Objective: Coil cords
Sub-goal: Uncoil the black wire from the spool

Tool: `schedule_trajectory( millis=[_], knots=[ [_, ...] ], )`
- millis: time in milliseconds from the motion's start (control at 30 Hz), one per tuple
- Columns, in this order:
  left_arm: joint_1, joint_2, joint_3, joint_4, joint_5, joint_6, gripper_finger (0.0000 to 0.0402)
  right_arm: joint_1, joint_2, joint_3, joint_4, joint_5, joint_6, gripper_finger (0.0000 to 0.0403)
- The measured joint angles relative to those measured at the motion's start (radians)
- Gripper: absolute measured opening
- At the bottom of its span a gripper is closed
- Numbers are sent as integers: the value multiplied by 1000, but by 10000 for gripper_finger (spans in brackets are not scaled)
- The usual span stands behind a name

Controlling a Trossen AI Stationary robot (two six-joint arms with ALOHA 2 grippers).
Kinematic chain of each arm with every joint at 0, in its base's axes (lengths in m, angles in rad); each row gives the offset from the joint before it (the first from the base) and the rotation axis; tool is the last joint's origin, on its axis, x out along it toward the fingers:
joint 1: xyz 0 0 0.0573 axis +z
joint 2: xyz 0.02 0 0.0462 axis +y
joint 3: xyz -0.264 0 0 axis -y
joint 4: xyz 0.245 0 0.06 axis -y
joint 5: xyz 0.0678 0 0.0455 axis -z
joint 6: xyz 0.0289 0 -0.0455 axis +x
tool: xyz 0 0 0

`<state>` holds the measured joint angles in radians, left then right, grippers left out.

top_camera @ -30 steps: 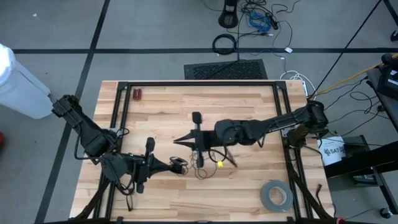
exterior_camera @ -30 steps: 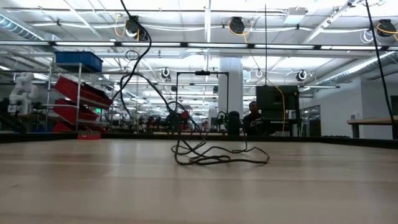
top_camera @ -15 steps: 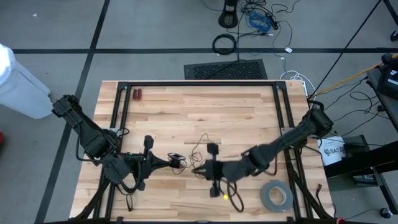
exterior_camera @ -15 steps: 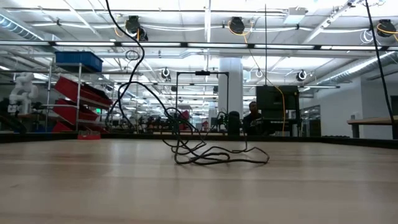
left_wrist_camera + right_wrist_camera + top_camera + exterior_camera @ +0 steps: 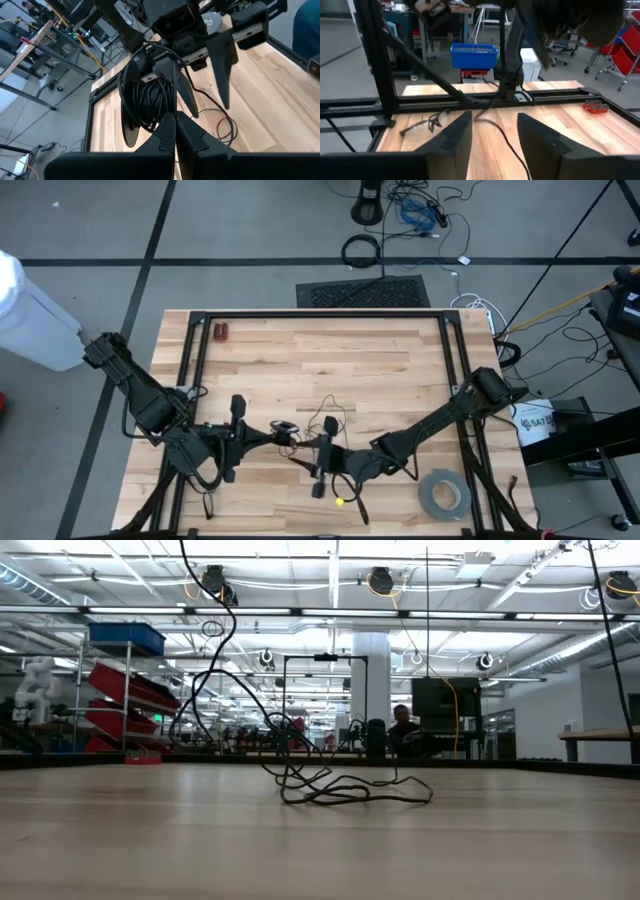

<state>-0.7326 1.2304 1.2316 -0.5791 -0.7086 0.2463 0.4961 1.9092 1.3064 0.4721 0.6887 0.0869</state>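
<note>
Cord: the thin black cord [image 5: 322, 420] lies on the wooden table [image 5: 330, 350], toward its near edge and about midway between its left and right edges. Part of it is wound on a small spool [image 5: 152, 102], and loose strands trail from there across the wood toward the right arm.

Left gripper: the left gripper [image 5: 174, 131] is held well above the table, left of its middle, with its fingers clenched. The spool hangs just past its tips, and they appear to pinch its rim, holding the wound loops off the wood.

Right gripper: the right gripper [image 5: 494, 131] is well above the table, near the middle, with its fingers spread apart and nothing between them. A loose strand [image 5: 506, 142] runs across the wood ahead of it, in line with the gap.

Step in hand: judging by this, the right arm is about to take a fresh hold on the slack so another loop can be laid onto the spool.

Doing it well: grip the strand close to the spool, so the new loop matches the ones already wound. Close the fingers fully on so thin a cord. Keep the left grip firm, so the spool does not turn.

Risk: the low view shows tangled loops [image 5: 345, 790] lying on the wood, so pulling hard could tighten a knot.

Nearby: a grey tape roll [image 5: 444, 494] lies near the near-right corner, clear of the work.
</note>
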Motion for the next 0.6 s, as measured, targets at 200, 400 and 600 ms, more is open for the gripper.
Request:
schedule_trajectory(
  millis=[200, 400, 600],
  knots=[
    [0, 0, 0, 4, 0, 22, 0, -5, 0, 0, 51, -7, -40, 151],
    [0, 0, 0, 3, 0, 22, 0, -2, -1, 0, 84, -8, -81, 90],
    [0, 0, 0, 1, 0, -4, 0, 14, -21, 0, 85, -4, -129, 7]
  ],
)
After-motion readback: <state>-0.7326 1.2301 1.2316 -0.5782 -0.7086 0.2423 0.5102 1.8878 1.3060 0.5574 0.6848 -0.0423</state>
